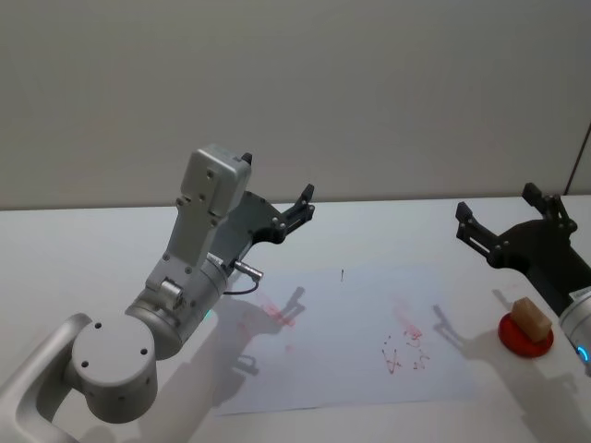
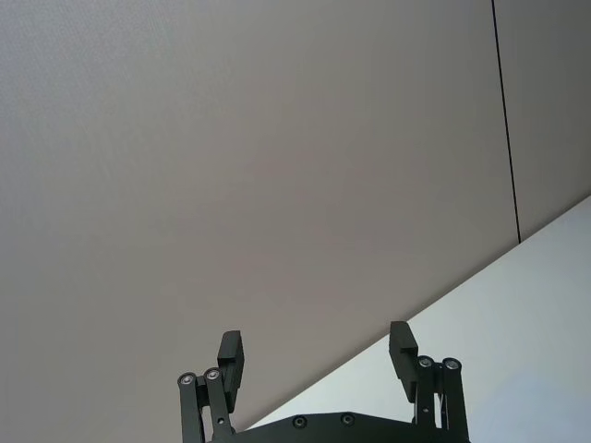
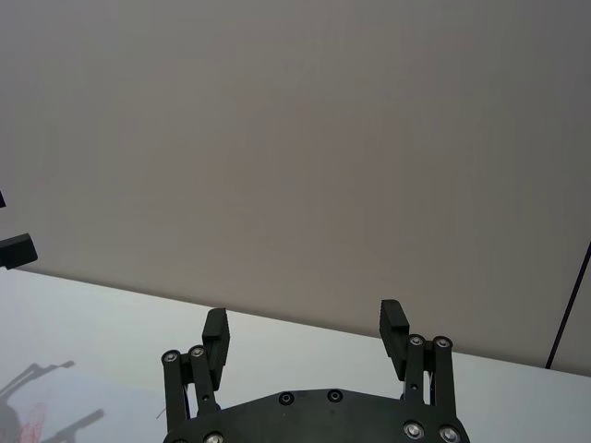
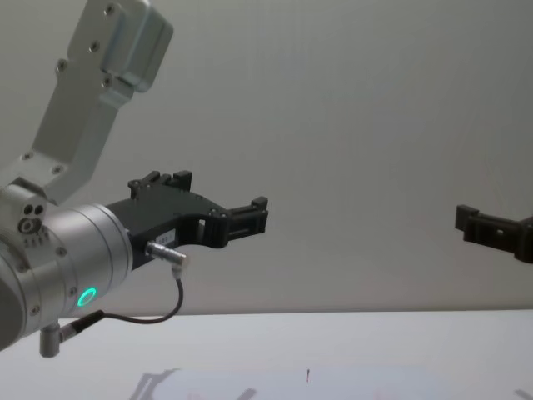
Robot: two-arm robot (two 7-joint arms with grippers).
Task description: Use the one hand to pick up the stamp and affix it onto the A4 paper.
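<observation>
The stamp [image 1: 529,317], a light-tan wooden block, stands on a round red pad [image 1: 526,338] at the table's right edge. My right gripper [image 1: 497,203] hovers open just behind and above it, holding nothing, and shows again in its wrist view [image 3: 305,328] and the chest view [image 4: 471,222]. The A4 paper [image 1: 342,346] lies flat in the middle of the table, with faint red marks on it. My left gripper [image 1: 302,205] is raised over the paper's far left corner, open and empty, with its fingers [image 2: 231,358] spread wide; the chest view also shows this left gripper [image 4: 254,213].
The left arm's large silver body [image 1: 185,295] stands over the table's left front. A plain grey wall [image 1: 369,92] runs behind the white table [image 1: 74,249]. A small dark mark [image 1: 343,274] sits at the paper's far edge.
</observation>
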